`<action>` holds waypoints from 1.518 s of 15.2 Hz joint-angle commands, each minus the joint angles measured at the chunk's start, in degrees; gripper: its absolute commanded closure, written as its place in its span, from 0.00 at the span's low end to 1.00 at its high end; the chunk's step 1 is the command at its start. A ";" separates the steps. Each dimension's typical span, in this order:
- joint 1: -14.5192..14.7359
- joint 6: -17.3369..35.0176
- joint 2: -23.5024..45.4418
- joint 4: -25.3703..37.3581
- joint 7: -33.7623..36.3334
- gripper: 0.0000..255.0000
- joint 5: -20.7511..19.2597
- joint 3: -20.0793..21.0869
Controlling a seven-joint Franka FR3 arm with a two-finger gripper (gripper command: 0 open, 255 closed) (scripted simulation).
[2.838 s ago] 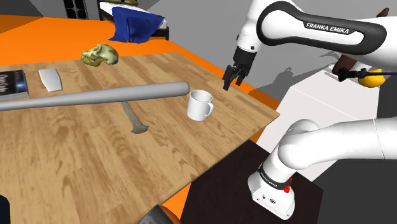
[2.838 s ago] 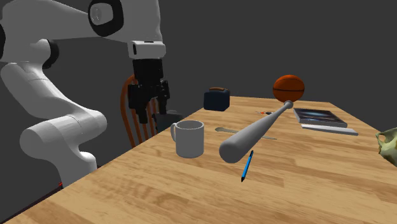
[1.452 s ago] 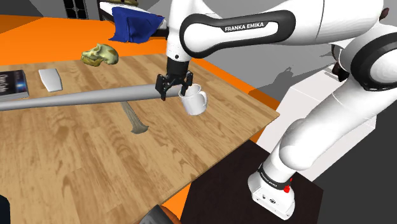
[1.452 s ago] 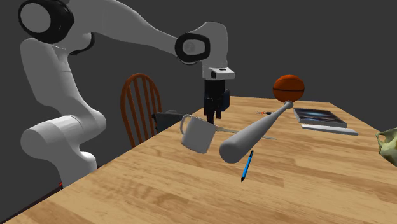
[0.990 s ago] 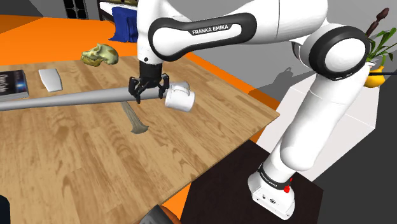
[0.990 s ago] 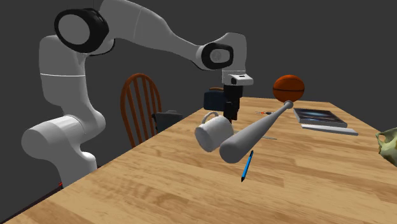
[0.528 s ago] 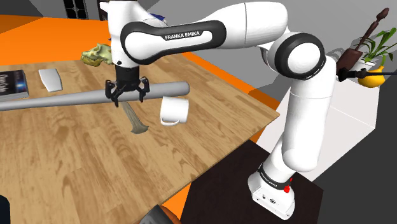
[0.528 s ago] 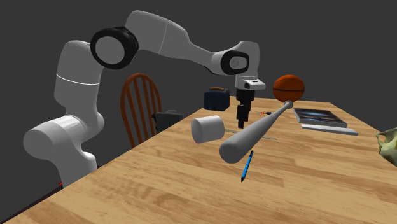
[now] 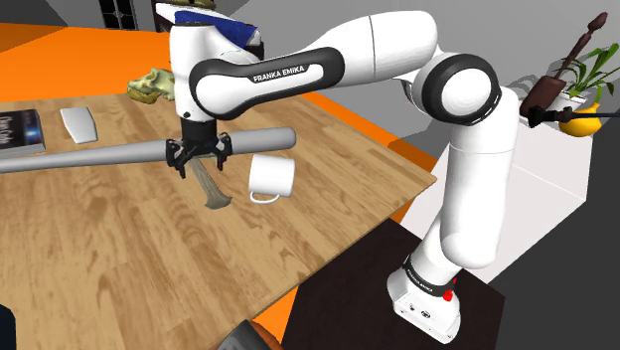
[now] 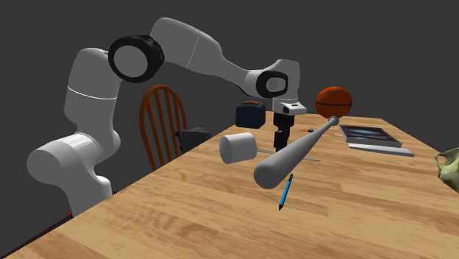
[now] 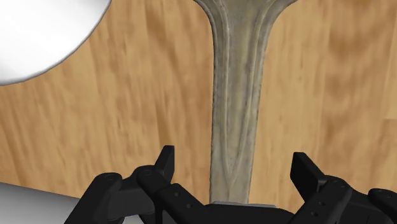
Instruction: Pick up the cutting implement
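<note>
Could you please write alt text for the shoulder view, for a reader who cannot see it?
The white arm's open black gripper hangs over a grey-green knife lying on the wooden table, right by a long grey baseball bat. A white mug lies on its side nearby.

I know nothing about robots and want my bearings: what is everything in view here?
Table: one, wooden.
Knife: one, olive-grey, flat on the table between the fingers.
Baseball bat: one, grey, across the table.
Mug: one, white, on its side by the bat's thick end.
Pen: one, blue, beside the bat.
Skull: one, yellowish, table's far edge in the shoulder view.
Book: one, dark, shoulder view's left.
Basketball: one, orange, beyond the bat's thin end.
Chair: one, brown, beside the table.
Lunch box or bag: one, dark blue, table edge near the chair.
Arm: one, white.
Fingers: two, black, open, not touching the knife.
</note>
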 commanded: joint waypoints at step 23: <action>0.33 -8.98 -1.50 7.67 -0.45 1.00 0.85 0.49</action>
